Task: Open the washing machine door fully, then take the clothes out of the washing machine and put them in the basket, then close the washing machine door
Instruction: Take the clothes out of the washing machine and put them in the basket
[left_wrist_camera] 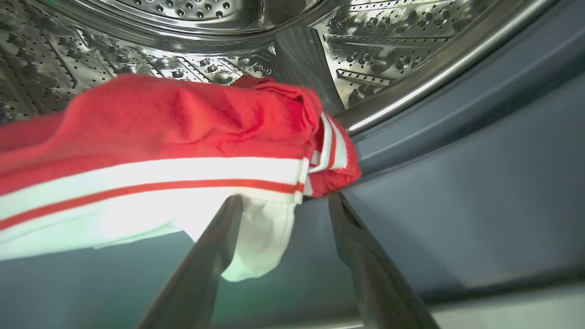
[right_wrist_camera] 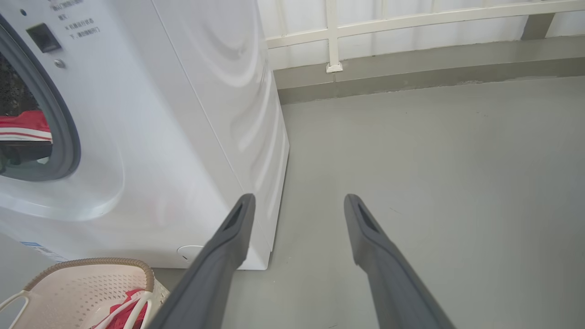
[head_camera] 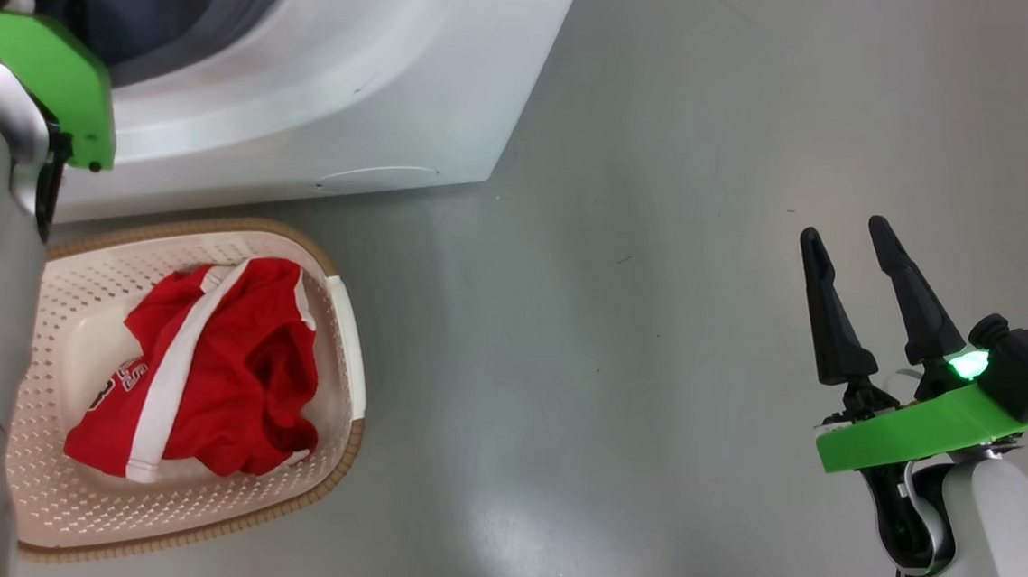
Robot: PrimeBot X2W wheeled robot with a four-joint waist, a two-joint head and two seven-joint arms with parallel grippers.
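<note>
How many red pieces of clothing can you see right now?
2. One red garment lies in the basket on the floor; another red garment sits at the washing machine opening, just ahead of the open left gripper. More may be hidden deeper in the drum.

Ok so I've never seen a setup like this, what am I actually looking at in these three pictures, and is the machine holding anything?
It is a wheeled robot with two arms, each ending in a gripper with two long dark fingers. One picture comes from a camera on its head, looking down; the other two come from cameras on its wrists, looking along the fingers.

In the head view, the cream basket stands on the grey floor before the white washing machine, with one red and white garment already in it. The right gripper hangs open over bare floor, holding nothing.

The left wrist view looks into the steel drum. The left gripper is open, its fingers either side of the hem of a second red garment lying in the opening. It has not closed on it yet.
</note>
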